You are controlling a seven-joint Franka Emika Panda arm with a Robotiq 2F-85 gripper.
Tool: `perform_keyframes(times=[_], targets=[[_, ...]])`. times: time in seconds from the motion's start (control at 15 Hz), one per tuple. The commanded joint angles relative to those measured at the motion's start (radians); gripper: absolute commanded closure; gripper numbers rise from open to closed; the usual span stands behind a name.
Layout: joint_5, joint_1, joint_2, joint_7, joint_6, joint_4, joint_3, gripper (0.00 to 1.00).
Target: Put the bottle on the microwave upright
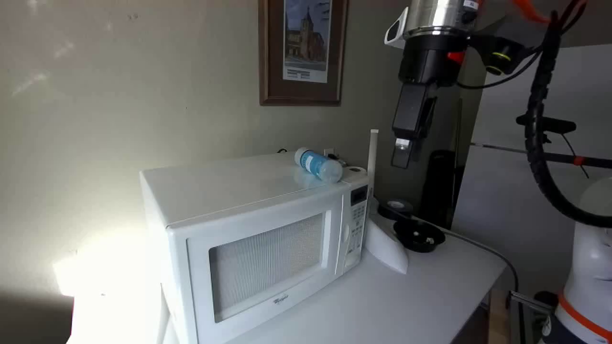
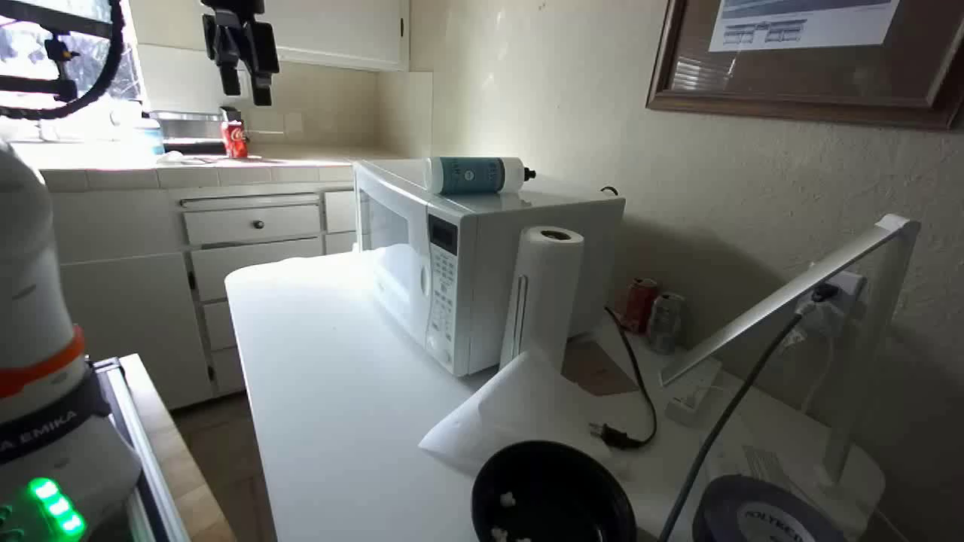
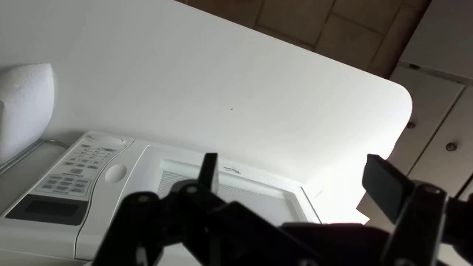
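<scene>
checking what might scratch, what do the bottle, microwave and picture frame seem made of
Bottle: likely smooth plastic; its bottom end looks see-through.
Microwave: glossy white, perhaps painted metal or plastic; the top faintly mirrors the bottle.
Picture frame: brown, softly shiny, perhaps wood, though no grain shows clearly.

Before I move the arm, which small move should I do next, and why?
Probably bring the open, empty jaws across to above the bottle, because it lies on its side on the microwave, not upright, and the jaws hang well apart from it.
</scene>
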Motion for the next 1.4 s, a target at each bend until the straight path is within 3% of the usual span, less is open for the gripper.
perform_keyframes(times=[0.0,0.67,1.33], targets=[[0.005,-0.01,-0.001,-0.006,-0.004,0.003,0.007,0.0],[0.005,-0.01,-0.001,-0.006,-0.004,0.003,0.007,0.0],[-0.198,-0.174,0.194,-0.01,0.165,0.169,-0.054,0.0]])
